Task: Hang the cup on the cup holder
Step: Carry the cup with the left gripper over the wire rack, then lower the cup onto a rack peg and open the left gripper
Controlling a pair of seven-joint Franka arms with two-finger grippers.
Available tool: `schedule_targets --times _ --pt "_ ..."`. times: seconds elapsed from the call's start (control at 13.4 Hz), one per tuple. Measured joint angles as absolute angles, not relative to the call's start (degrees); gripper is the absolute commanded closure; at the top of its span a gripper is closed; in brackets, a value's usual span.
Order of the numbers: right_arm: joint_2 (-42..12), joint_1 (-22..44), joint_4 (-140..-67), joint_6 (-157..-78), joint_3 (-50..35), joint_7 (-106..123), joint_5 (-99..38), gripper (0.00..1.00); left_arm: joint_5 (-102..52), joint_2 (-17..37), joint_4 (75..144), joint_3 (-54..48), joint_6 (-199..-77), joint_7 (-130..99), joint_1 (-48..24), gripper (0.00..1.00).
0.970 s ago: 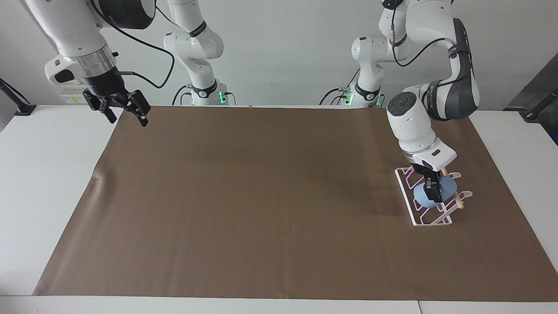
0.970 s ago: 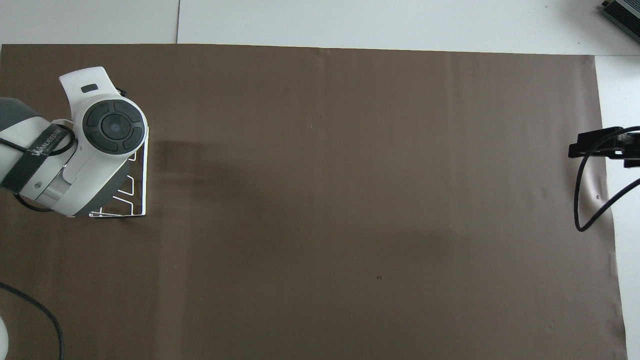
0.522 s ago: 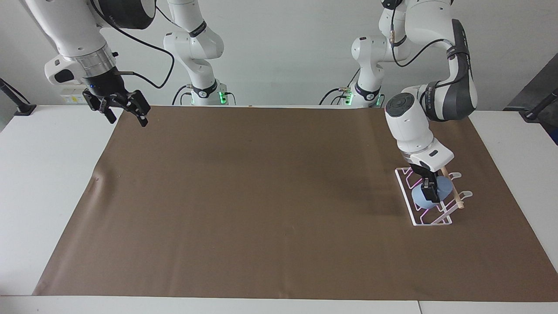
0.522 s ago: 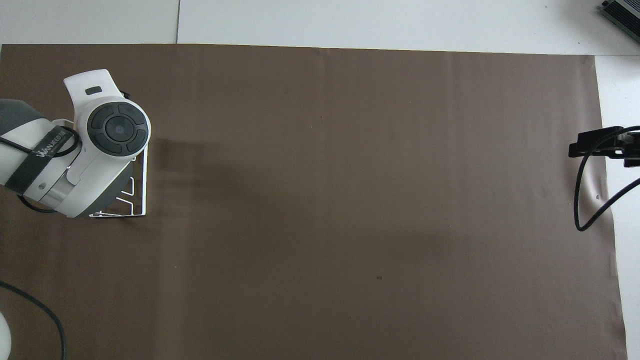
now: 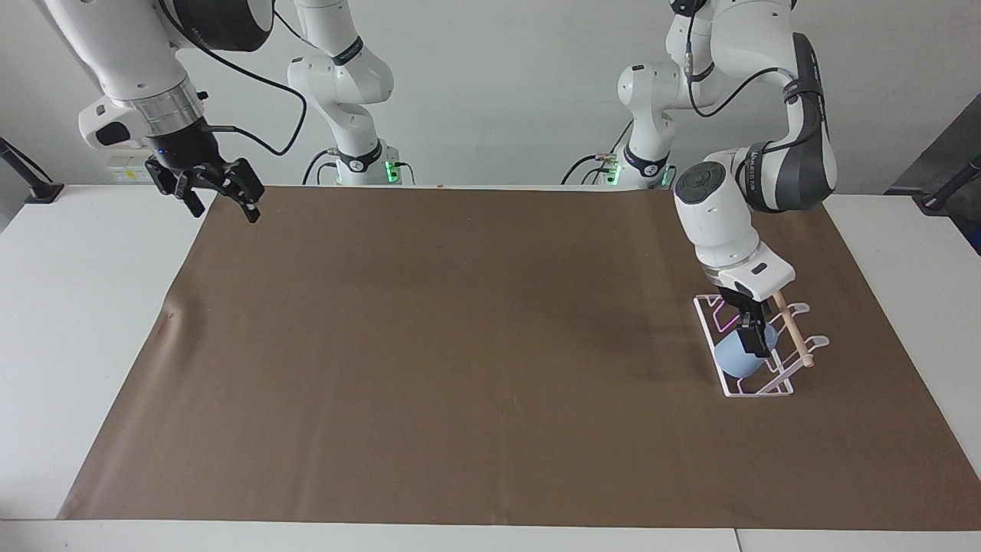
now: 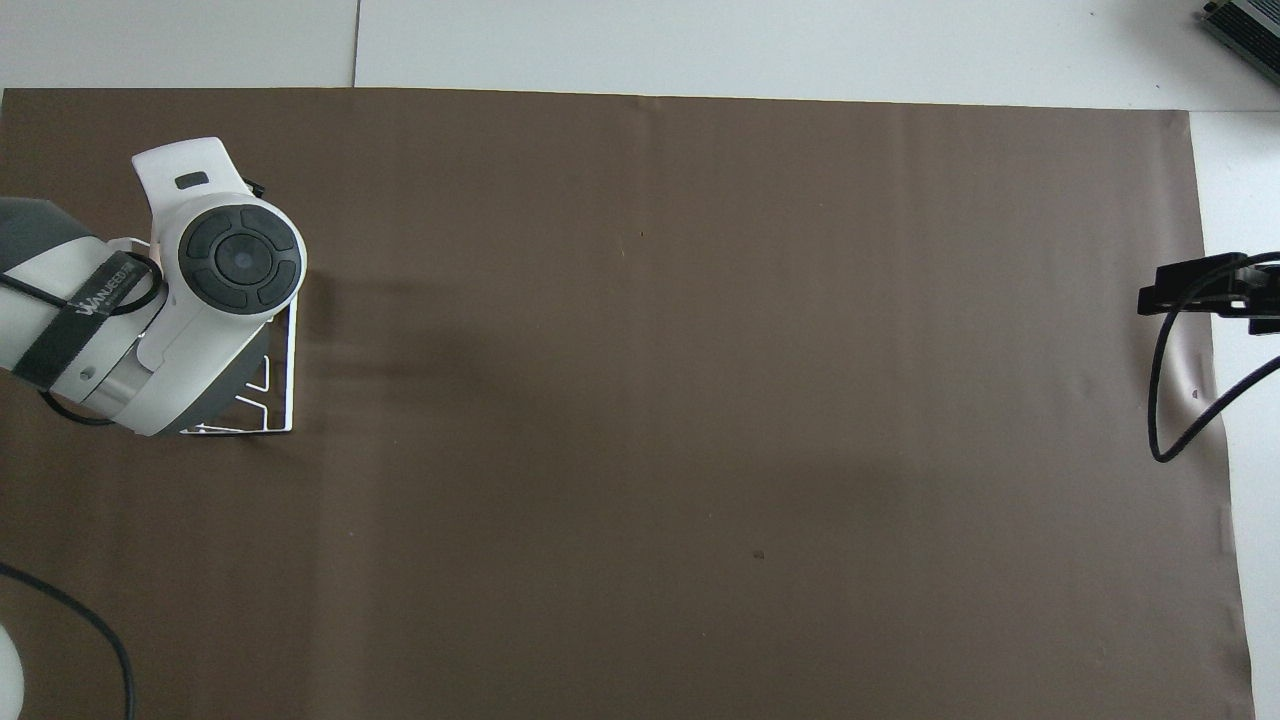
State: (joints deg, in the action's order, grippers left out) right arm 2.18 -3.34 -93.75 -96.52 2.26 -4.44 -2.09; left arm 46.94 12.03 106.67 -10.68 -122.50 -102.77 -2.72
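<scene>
The light-blue cup (image 5: pixel 734 359) lies tilted on the wires of the white cup holder (image 5: pixel 755 392), below its wooden dowel (image 5: pixel 794 339), toward the left arm's end of the table. My left gripper (image 5: pixel 752 334) points down just above the cup; it is open, and one black finger overlaps the cup's upper edge. In the overhead view the left arm's wrist hides the cup and gripper, and only part of the cup holder (image 6: pixel 289 385) shows. My right gripper (image 5: pixel 221 201) waits open and empty in the air over the mat's corner at the right arm's end.
A large brown mat (image 5: pixel 460 345) covers most of the white table (image 5: pixel 69 322). A black cable (image 6: pixel 1160 400) hangs from the right gripper (image 6: pixel 1150 297). A grey box corner (image 6: pixel 1245 25) sits at the table's far corner.
My left gripper has opened and let go of the cup, which slid lower on the cup holder. The left wrist shifted slightly toward the table's middle. The right arm stayed still.
</scene>
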Motion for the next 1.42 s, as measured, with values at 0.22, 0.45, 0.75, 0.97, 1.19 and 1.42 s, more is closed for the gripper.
schedule_targets --times 0.22,0.45,0.75,0.97,1.19,1.42 --pt "2.18 -3.33 -93.75 -96.6 2.26 -4.44 -1.58 0.0 46.25 11.83 105.48 -11.26 -122.58 -102.61 -2.8 0.0" --pt "2.19 -3.3 -93.75 -96.76 2.2 -4.44 -0.93 0.0 45.34 11.66 104.32 -12.42 -122.62 -101.74 -5.19 0.0" --pt "2.19 -3.15 -93.75 -96.76 2.16 -4.44 -0.89 0.0 43.87 11.09 103.37 -12.68 -122.56 -92.75 -10.24 0.0" --pt "2.19 -3.1 -93.75 -96.76 2.13 -4.44 -0.89 0.0 38.79 9.4 101.84 -12.69 -122.35 -84.76 -10.84 0.0" --pt "2.19 -3.12 -93.75 -96.75 2.14 -4.44 -0.89 0.0 28.68 4.98 101.31 -12.14 -119.43 -68.76 -9.57 0.0" --pt "2.2 -3.26 -93.75 -96.74 2.28 -4.44 -0.89 0.0 19.64 -0.28 101.23 -11.74 -115.72 -50.62 -4.65 0.0"
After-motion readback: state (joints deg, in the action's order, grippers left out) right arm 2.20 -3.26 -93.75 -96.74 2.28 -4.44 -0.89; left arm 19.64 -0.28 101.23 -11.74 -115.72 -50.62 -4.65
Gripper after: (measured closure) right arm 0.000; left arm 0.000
